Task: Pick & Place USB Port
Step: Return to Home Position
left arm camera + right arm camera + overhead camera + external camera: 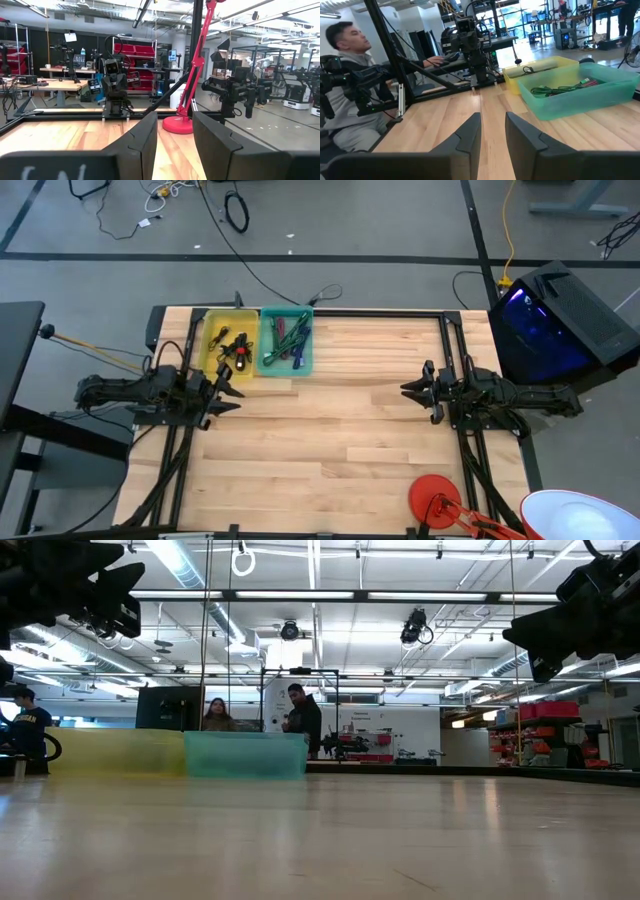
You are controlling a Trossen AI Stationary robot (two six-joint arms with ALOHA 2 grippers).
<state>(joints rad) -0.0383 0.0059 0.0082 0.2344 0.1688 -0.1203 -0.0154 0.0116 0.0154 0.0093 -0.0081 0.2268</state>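
A yellow bin point(209, 340) stands at the table's far left and holds small dark parts point(232, 348); which of them is the USB port I cannot tell. Beside it a green bin point(264, 330) holds cables point(560, 89). My left gripper point(237, 391) hovers open at the table's left edge, just in front of the yellow bin, with nothing between its fingers point(145, 135). At the right edge my right gripper point(408, 392) hangs open above the wood, empty, pointing across at the bins point(580, 97).
A red lamp base point(432, 495) sits at the near right corner, with the lamp's round white head beside it off the table. A dark computer case point(555, 320) stands off the right edge. A person point(345, 75) sits behind the left arm. Bare wood point(340, 420) lies between the arms.
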